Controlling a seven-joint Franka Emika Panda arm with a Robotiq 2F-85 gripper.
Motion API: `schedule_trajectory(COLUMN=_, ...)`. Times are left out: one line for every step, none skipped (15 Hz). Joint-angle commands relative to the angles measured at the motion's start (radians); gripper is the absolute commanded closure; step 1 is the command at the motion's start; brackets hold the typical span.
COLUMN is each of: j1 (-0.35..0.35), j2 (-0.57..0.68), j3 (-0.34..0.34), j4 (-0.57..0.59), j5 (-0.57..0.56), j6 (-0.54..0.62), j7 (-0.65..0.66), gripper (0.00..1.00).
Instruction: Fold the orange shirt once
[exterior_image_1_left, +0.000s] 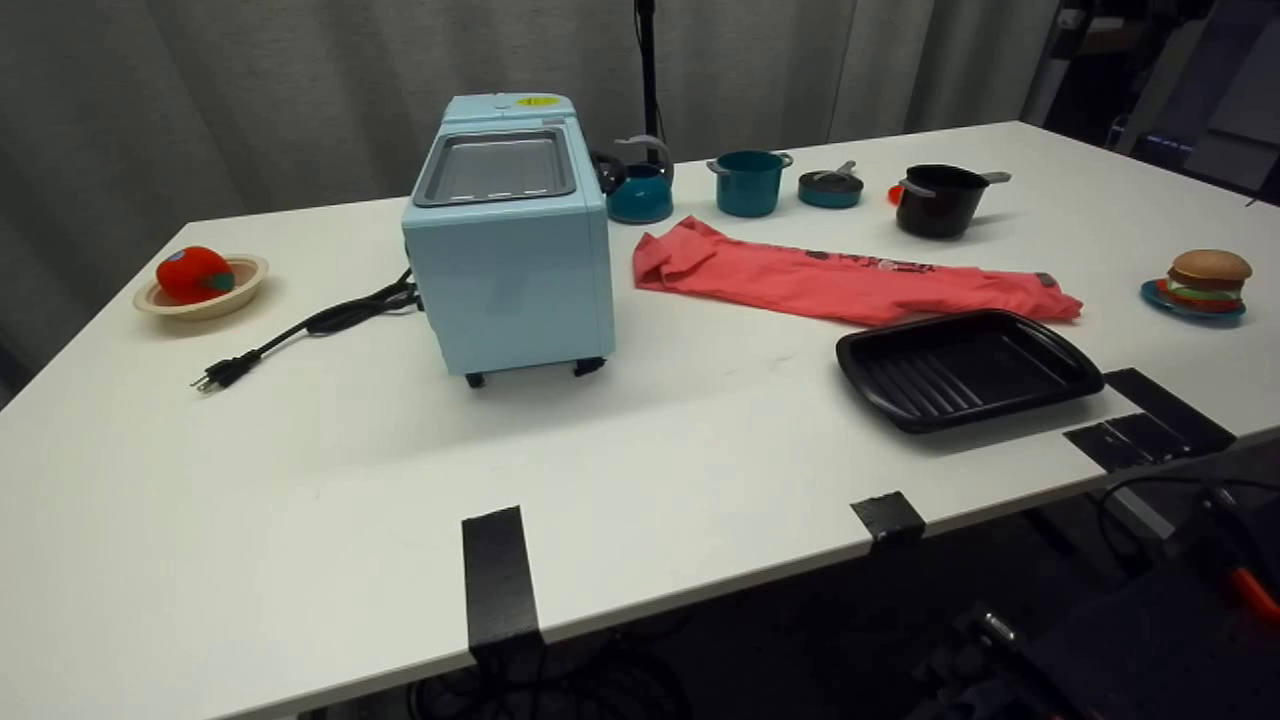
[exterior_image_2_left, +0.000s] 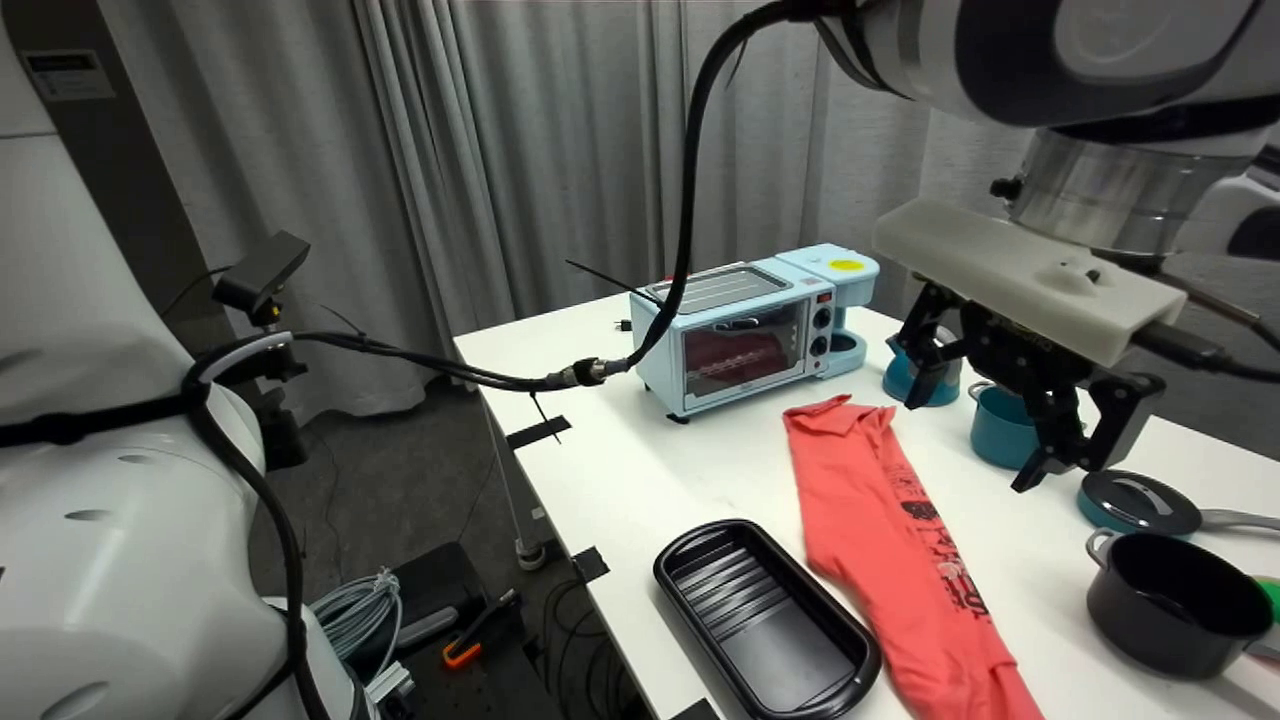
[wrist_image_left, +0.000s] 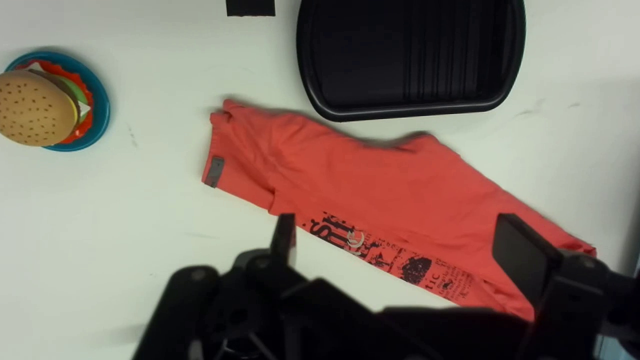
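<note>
Apparently the single fold is made: orange shirt (wrist_image_left: 390, 185) lies as a long strip on the table (exterior_image_1_left: 330, 520), just beside the black pan (exterior_image_2_left: 790, 640). Gripper (exterior_image_2_left: 970, 442) hangs above, jaws parted, empty. Next, probably: retreat without disturbing cloth.

White table (exterior_image_1_left: 300, 500), black tape strips (exterior_image_1_left: 498, 570) on one edge. Directly on it: orange shirt (exterior_image_1_left: 800, 281) laid out as a long strip, black baking tray (exterior_image_1_left: 975, 375) just beside it, light-blue toaster oven (exterior_image_1_left: 515, 280), power cord (exterior_image_1_left: 352, 314), beige bowl (exterior_image_1_left: 200, 311), blue plate (wrist_image_left: 103, 107). Across the shirt from the tray: teal kettle (exterior_image_1_left: 640, 198), teal pot (exterior_image_1_left: 748, 190), lidded pan (exterior_image_1_left: 830, 191), black pot (exterior_image_1_left: 935, 212).
</note>
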Motion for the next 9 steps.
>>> schedule_trajectory(j1=-0.021, j2=0.0, j3=0.022, j4=0.001, j5=0.0, j6=-0.002, j7=0.0, gripper=0.0)
schedule_trajectory(j1=-0.02, j2=-0.004, j3=0.024, j4=0.001, j5=0.0, j6=-0.002, j7=0.001, gripper=0.0)
schedule_trajectory(j1=-0.02, j2=-0.005, j3=0.025, j4=0.001, j5=0.0, j6=-0.002, j7=0.001, gripper=0.0)
schedule_trajectory(j1=-0.02, j2=-0.006, j3=0.025, j4=0.001, j5=0.0, j6=-0.002, j7=0.001, gripper=0.0)
schedule_trajectory(j1=-0.02, j2=-0.006, j3=0.025, j4=0.001, j5=0.0, j6=-0.002, j7=0.001, gripper=0.0)
schedule_trajectory(j1=-0.02, j2=-0.011, j3=0.024, j4=-0.002, j5=-0.006, j6=0.018, j7=0.012, gripper=0.0)
schedule_trajectory(j1=-0.023, j2=-0.004, j3=0.022, j4=0.0, j5=-0.01, j6=0.02, j7=0.022, gripper=0.0)
schedule_trajectory(j1=-0.026, j2=0.006, j3=0.02, j4=0.0, j5=-0.008, j6=0.022, j7=0.03, gripper=0.0)
schedule_trajectory(j1=-0.03, j2=0.017, j3=0.017, j4=0.003, j5=-0.003, j6=0.018, j7=0.031, gripper=0.0)
